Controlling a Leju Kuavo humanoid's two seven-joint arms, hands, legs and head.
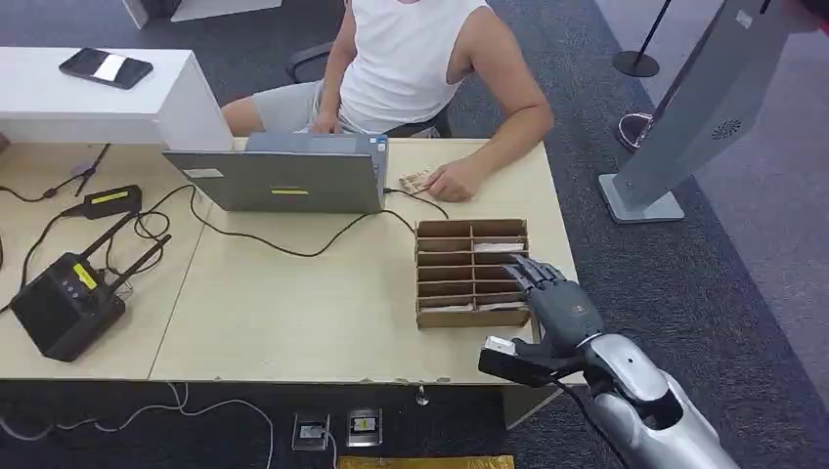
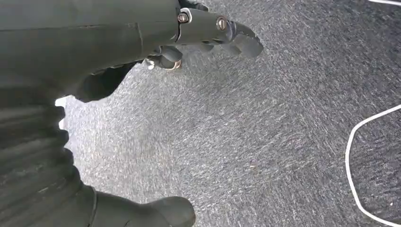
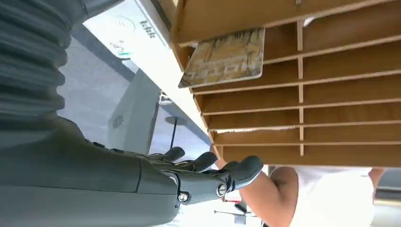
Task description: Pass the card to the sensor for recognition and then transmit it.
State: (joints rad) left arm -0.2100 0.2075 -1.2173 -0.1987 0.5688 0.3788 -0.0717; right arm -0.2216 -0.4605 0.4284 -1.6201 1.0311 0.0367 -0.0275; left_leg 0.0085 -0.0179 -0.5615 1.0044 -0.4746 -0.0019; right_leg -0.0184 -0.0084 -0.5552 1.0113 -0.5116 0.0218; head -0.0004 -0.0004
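A brown cardboard box (image 1: 445,276) with two columns of slots stands on the table's right part. Pale cards lie in some slots, one at the back right (image 1: 499,247) and one at the front right (image 1: 501,306). In the right wrist view a card with a yellowish print (image 3: 224,56) leans out of a slot of the box (image 3: 331,94). My right hand (image 1: 552,293) hovers over the box's front right corner, fingers (image 3: 236,171) stretched out and holding nothing. A black sensor box with antennas (image 1: 66,305) sits at the table's left. My left hand (image 2: 142,42) hangs above grey carpet, empty, thumb (image 2: 165,213) apart from the fingers.
A person sits behind the table, one hand (image 1: 455,181) resting by small papers (image 1: 414,181). A grey laptop (image 1: 288,176) stands mid-table with cables running left to a black adapter (image 1: 108,201). A grey kiosk stand (image 1: 699,117) is on the floor at right. A white cable (image 2: 352,156) lies on the carpet.
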